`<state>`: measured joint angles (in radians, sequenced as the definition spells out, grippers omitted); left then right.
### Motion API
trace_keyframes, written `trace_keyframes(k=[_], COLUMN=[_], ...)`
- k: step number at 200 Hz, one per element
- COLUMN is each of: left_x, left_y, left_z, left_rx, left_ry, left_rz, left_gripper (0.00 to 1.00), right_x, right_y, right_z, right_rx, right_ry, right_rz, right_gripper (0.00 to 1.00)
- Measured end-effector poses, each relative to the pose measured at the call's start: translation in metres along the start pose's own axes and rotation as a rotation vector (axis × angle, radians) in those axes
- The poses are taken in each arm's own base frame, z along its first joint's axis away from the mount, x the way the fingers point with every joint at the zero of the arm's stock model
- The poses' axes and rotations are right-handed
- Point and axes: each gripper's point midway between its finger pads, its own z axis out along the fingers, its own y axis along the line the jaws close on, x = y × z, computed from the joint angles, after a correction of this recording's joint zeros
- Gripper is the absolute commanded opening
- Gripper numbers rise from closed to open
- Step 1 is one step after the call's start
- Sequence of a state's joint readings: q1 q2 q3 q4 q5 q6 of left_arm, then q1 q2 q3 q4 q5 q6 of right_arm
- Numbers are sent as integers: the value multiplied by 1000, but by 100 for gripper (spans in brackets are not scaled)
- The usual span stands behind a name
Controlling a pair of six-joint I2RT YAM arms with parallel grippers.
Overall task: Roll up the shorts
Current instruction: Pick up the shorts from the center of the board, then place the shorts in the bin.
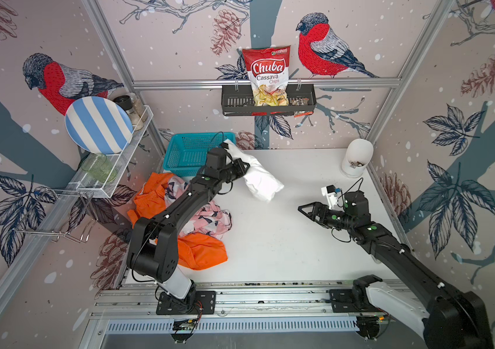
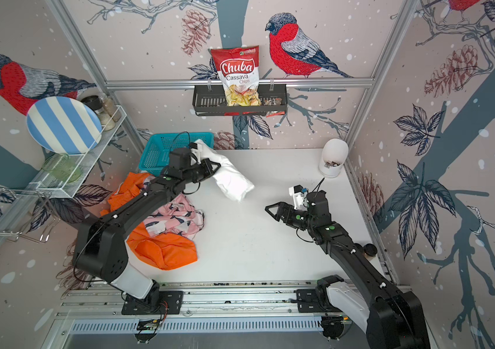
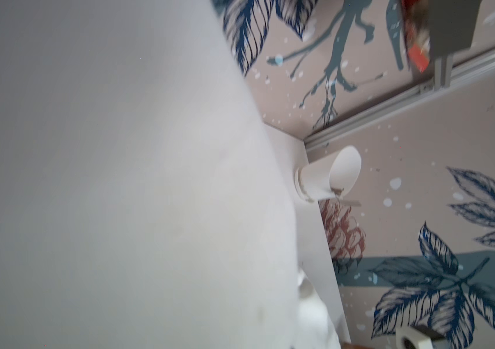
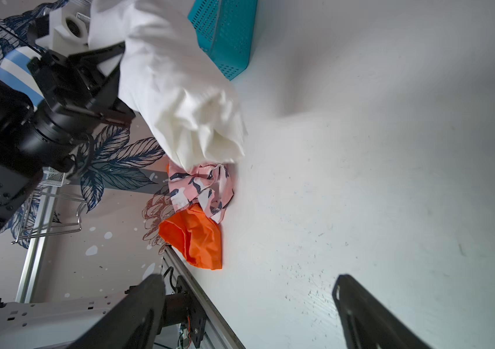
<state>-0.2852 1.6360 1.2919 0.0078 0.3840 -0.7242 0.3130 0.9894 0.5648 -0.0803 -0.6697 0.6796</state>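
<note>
1. Plain white fabric shorts (image 1: 260, 179), already wound into a plump, bolster-like roll, hang from the left fingers (image 1: 242, 165), which are clamped across the roll's upper half. The roll is tilted. One end overlaps the far right corner of the teal perforated plastic basket (image 1: 176, 160), and the other points away from the basket over the white tabletop (image 1: 270, 241). A shadow beneath it in the right wrist view suggests it is clear of the surface.
2. The right fingers (image 4: 358, 305) stand spread wide and empty, well apart from the basket, over bare tabletop.
3. Pink shorts with a navy-and-white shark print (image 1: 210, 219) lie crumpled on the robot's side of the basket, partly over bright orange shorts (image 1: 203, 252). Neither pair is rolled, and the left arm crosses above both.
4. In the left wrist view, blurred white cloth fills most of the frame, so the grip cannot be seen there.
5. Handling (judgement): all three pairs look light, soft and limp.
   - The roll probably keeps its shape only by friction between layers, and the open folds at the end far from the basket may unwind if it is shaken or dropped.
   - A pinch across the middle, through every layer, suits the roll best.
   - For the crumpled pairs, the gathered elastic waistband should be the firmest edge to take.
   - The thin cloth may slide on the smooth tabletop, and one pair may drag the other along.
</note>
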Motion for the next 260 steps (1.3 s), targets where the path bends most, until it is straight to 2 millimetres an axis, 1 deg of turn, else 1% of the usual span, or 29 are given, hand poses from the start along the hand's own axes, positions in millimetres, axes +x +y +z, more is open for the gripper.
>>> trace_keyframes(k=[8, 19, 46, 59, 86, 117, 136, 151, 163, 178, 187, 191, 194, 207, 238, 260], left_x=[-24, -51, -105, -128, -175, -221, -241, -256, -261, -261, -255, -253, -250, -239, -219, -214], left_y=[9, 24, 69, 81, 101, 124, 140, 158, 174, 201, 222, 228, 237, 257, 278, 290], left_z=[0, 1, 11, 17, 32, 44, 54, 66, 73, 81, 87, 89, 91, 98, 102, 100], left_rx=[-2, -4, 4, 27, 120, 181, 212, 220, 224, 219, 197, 187, 171, 121, 37, -32], left_ry=[-40, -81, -160, -190, -248, -312, -338, -360, -373, -379, -375, -371, -367, -347, -314, -313], left_rz=[-9, -29, -111, -129, -159, -154, -134, -135, -144, -190, -241, -259, -284, -341, -403, -435], left_gripper=[0, 0, 0, 0, 0, 0, 0, 0, 0, 0, 0, 0, 0, 0, 0, 0], right_x=[2, 5, 11, 13, 14, 18, 19, 21, 23, 25, 25, 26, 26, 27, 29, 24], right_y=[-3, -7, -14, -15, -19, -24, -27, -29, -31, -33, -34, -34, -34, -36, -40, -38], right_z=[-1, 0, 1, 1, 0, -2, -2, -2, -3, -4, -5, -5, -5, -5, -4, -2], right_rx=[10, 23, 45, 52, 61, 77, 84, 91, 96, 105, 107, 107, 107, 110, 116, 116], right_ry=[7, 20, 47, 54, 58, 71, 73, 82, 89, 96, 95, 96, 95, 96, 104, 103], right_rz=[8, 18, 31, 37, 31, 40, 36, 41, 44, 45, 43, 43, 43, 46, 56, 55], right_gripper=[93, 93, 94, 94, 95, 95, 96, 96, 96, 96, 96, 97, 97, 97, 97, 97])
